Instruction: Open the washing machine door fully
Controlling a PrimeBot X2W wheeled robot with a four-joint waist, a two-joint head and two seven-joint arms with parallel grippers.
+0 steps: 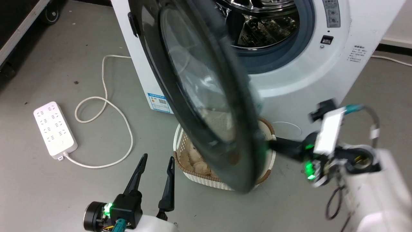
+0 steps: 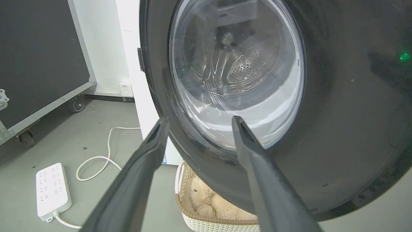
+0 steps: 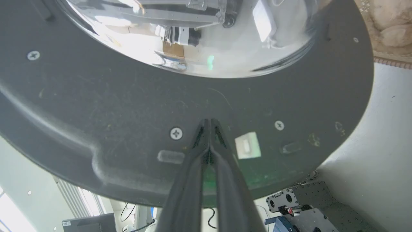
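Head view: the washing machine door [image 1: 199, 96] stands swung out from the white washing machine [image 1: 322, 80], seen almost edge-on, hinged at the machine's left side, with its free rim pointing toward the camera. Behind it the steel drum [image 1: 267, 25] and the grey-blue rubber ring [image 1: 289, 54] are exposed. The lower rim of the door hangs over a white wicker basket [image 1: 177, 138] on the floor.

The left gripper [image 1: 158, 157] sits at the lower left, short of the door's outer face, its fingers spread apart and grasping nothing. The right gripper [image 1: 273, 144] reaches in from the right at the door's lower edge, on its inner side.

A white power strip [image 1: 54, 130] and its looped cable [image 1: 106, 106] lie on the grey floor, well apart from the door.

Left wrist view: the released fingers [image 2: 151, 145] frame the bulging glass centre, and a pale plush toy [image 2: 209, 203] lies in the basket below.

Right wrist view: the fingers [image 3: 193, 167] are clenched together with nothing between them. Their tips appear to touch the door's dark inner face, between two screws below the glass bowl.
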